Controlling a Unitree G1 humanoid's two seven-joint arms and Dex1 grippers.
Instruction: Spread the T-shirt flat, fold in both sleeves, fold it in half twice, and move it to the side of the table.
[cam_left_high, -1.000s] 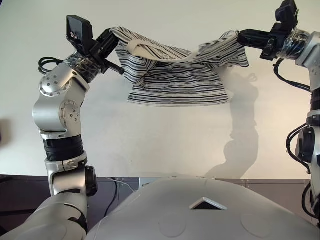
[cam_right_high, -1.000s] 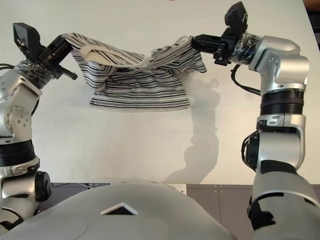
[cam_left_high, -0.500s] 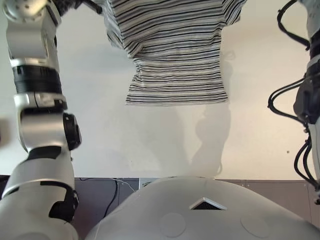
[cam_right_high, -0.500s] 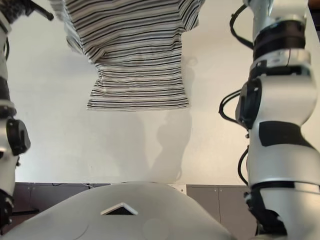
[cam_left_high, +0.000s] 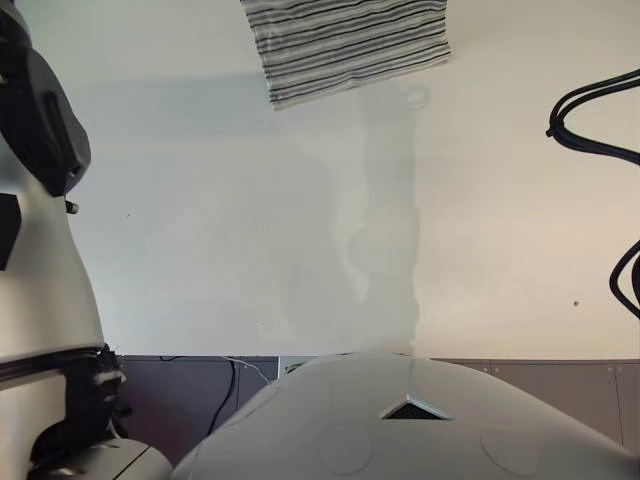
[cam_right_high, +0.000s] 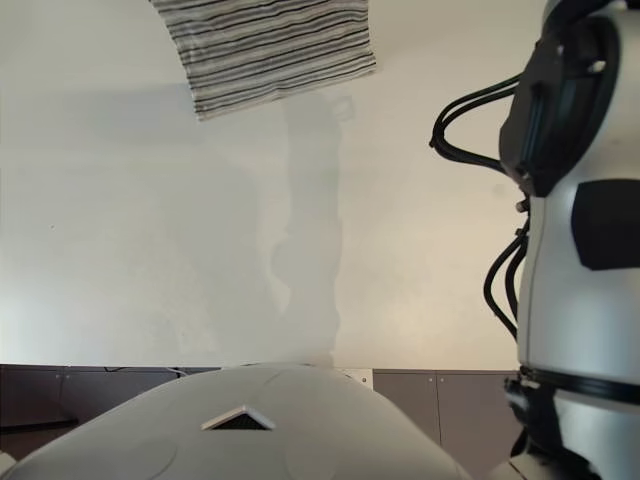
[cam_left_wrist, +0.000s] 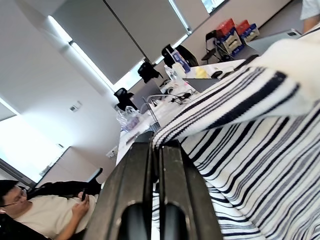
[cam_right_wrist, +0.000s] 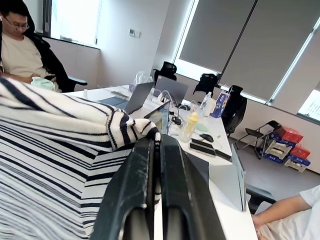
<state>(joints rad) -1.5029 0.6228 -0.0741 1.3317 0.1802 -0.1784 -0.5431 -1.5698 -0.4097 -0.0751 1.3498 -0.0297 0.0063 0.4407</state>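
Step in hand, by my reading: spreading the T-shirt flat; no sleeve fold or halving was done yet.

- You had the striped T-shirt (cam_left_high: 345, 45) hanging from above. In the head views, its lower part and hem showed over the far part of the bench (cam_left_high: 300, 220).
- The hem ran tilted, with the corner on your left sitting lower than the one on your right. I could not tell whether the hem touched the bench or hung clear of it.
- Your left pincer (cam_left_wrist: 156, 145) was clenched on a bunched edge of the striped cloth, fingers pressed together with the fabric pinched at the tips. The rest of the shirt draped away beside it.
- Your right pincer (cam_right_wrist: 156, 142) was likewise clamped on a rolled edge of the shirt, jaws tight together on the cloth.

Next move, as a judgement: you would need to bring both arms down and lay the shirt onto the bench hem first. Keep the two pincers well apart and level so the body lands smooth and square. Release the grips only once the cloth rests on the bench. The uneven hem suggests one side wants levelling first.
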